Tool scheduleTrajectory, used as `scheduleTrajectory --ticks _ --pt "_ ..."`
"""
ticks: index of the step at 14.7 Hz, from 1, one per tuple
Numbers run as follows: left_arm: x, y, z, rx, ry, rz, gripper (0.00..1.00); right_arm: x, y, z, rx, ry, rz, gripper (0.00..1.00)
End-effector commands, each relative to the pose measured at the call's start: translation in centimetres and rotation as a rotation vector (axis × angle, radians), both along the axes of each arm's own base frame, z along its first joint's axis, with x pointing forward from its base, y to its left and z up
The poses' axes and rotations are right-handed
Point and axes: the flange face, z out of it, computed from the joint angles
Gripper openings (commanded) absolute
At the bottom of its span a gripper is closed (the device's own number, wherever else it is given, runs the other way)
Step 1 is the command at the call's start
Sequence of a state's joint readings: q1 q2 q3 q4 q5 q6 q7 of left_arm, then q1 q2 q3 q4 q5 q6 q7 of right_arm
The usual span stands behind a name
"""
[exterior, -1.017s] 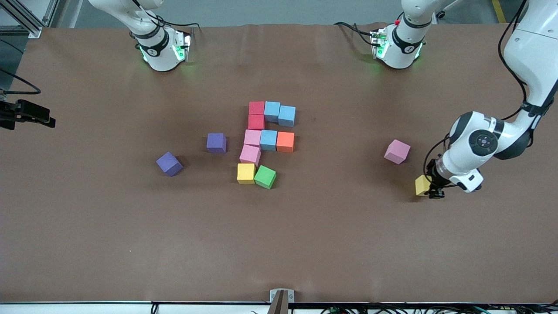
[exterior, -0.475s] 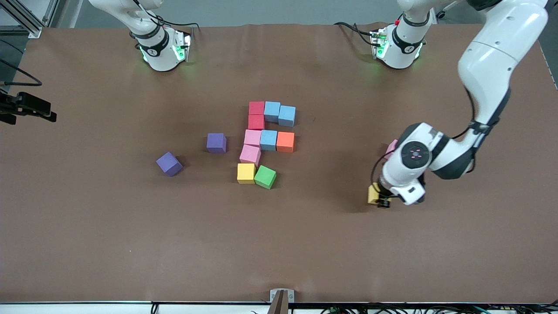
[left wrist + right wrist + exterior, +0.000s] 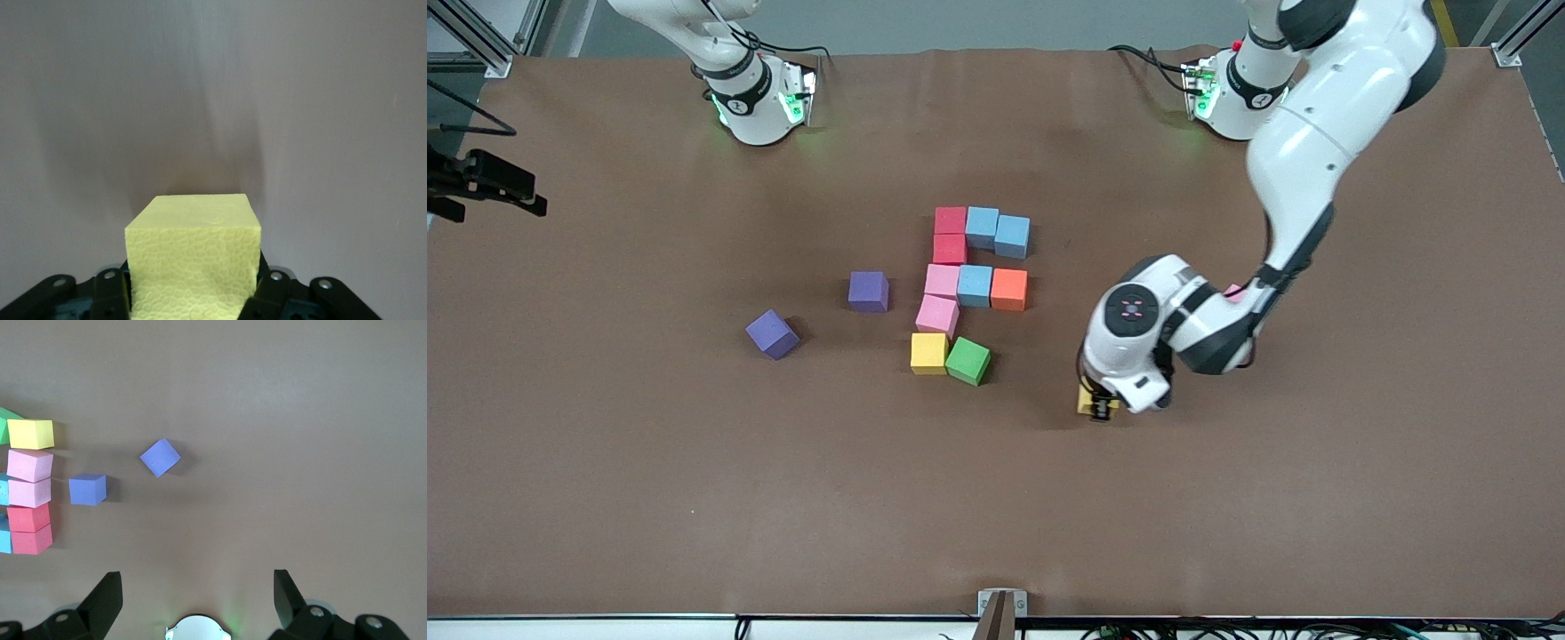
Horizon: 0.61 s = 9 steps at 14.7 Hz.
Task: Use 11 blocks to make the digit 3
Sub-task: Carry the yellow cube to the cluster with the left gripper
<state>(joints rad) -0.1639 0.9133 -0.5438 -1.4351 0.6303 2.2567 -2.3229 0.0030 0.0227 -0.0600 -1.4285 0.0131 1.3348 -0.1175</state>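
Left gripper [image 3: 1100, 407] low over bare bench [image 3: 694, 489], near the green block's end of the figure, jaws clenched on a yellow block [image 3: 193, 260]. In front view just a sliver of that block showing under the wrist; in left wrist view sitting square between the jaws. Right gripper [image 3: 197, 590] waiting up high near its base, jaws wide apart, nothing in them. Digit 3 [image 3: 969, 284] in the middle of the bench, ten blocks down so far: red [image 3: 951, 220] + two light blue for the top bar, 2nd red under it, pink [image 3: 942, 281] + blue + orange [image 3: 1009, 289] for the middle bar, 2nd pink below, then yellow [image 3: 929, 353] and green [image 3: 968, 360] starting the bottom bar. Green block [image 3: 968, 360] turned a bit, not square w/ its yellow neighbour. Likely one gap left, beside green. Could go wrong: coming in too low → bumps green and pushes the row crooked; dropping block from too high → soft cube bounces or rolls off its spot; green being twisted → new block not sitting flush, bar looks bent. Two purple blocks [image 3: 868, 291] near the figure toward the right arm's end, pale pink one [image 3: 1234, 292] mostly hidden by left arm, prob. not needed; knocking them into the figure also a risk.
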Motion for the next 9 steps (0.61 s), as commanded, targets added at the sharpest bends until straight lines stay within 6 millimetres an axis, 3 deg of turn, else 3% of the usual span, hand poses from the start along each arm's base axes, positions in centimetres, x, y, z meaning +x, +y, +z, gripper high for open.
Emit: scheduleTrajectory --ticks 1,5,9 --pt "0.2 -2.8 -0.2 -0.024 -0.007 0.008 0.26 -2.1 0.4 0.8 0.028 -0.017 0.004 1.0" --pt "-2.0 -6.4 -0.9 -0.061 -0.022 -0.02 0.27 -3.2 0.5 1.7 0.038 -0.031 0.007 1.0" --pt "-3.2 -8.6 -0.7 -0.098 -0.058 -0.034 0.27 -2.9 0.4 1.9 0.027 -0.058 0.017 1.0"
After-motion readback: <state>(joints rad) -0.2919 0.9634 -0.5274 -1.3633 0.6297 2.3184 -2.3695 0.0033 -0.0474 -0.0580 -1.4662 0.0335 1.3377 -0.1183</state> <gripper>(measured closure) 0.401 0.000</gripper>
